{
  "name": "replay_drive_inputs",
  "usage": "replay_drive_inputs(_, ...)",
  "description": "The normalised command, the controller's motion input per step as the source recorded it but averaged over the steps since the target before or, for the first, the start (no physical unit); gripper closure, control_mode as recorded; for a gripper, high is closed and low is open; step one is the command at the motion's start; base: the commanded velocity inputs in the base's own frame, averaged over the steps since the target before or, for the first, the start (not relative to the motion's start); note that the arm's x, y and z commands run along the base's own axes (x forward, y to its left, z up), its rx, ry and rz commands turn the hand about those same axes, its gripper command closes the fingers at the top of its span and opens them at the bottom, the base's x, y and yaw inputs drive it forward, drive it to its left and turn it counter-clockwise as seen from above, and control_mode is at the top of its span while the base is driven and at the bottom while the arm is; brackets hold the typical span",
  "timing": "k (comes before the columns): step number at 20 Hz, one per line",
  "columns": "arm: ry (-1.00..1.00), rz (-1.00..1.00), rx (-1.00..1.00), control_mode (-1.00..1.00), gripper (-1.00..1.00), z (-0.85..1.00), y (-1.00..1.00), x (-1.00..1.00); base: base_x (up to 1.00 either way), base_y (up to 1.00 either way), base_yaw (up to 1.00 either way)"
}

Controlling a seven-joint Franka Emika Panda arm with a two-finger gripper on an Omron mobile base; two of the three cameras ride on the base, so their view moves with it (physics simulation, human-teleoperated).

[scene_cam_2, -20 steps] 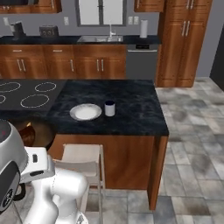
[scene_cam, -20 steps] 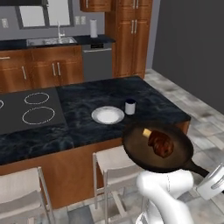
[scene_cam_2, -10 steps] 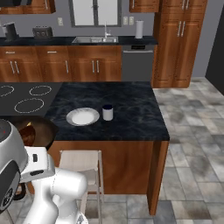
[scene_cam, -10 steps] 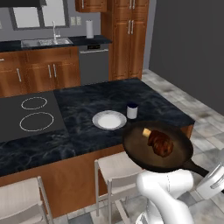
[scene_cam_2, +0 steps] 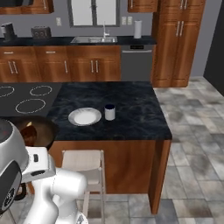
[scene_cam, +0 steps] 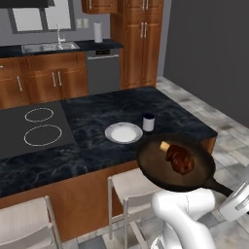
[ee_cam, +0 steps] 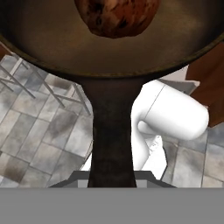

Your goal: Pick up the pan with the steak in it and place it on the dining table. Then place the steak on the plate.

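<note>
Pan held by its handle in closed fingers, steak inside, plate on dining table

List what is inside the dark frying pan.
The round dark frying pan holds a lumpy reddish-brown steak and, touching it, a small yellowish bit. What lies beneath the steak is covered by the meat itself.

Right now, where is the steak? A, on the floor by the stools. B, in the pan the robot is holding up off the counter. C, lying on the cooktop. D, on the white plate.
B: the steak lies in the pan, held by its handle in front of the dining table, while the plate on it is empty.
</note>
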Motion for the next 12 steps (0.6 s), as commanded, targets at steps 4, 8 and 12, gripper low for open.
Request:
replay_drive_inputs(4, 0.0, 0.0, 0.0, 1.0, 1.0, 0.0, 0.0, 0.0, 0.0, 0.62, -0.04)
replay_drive_inputs(8, 0.0, 0.0, 0.0, 1.0, 1.0, 0.0, 0.0, 0.0, -0.03, 0.22, 0.0)
replay_drive_inputs(12, 0.0, 0.0, 0.0, 1.0, 1.0, 0.0, 0.0, 0.0, 0.01, 0.16, 0.0)
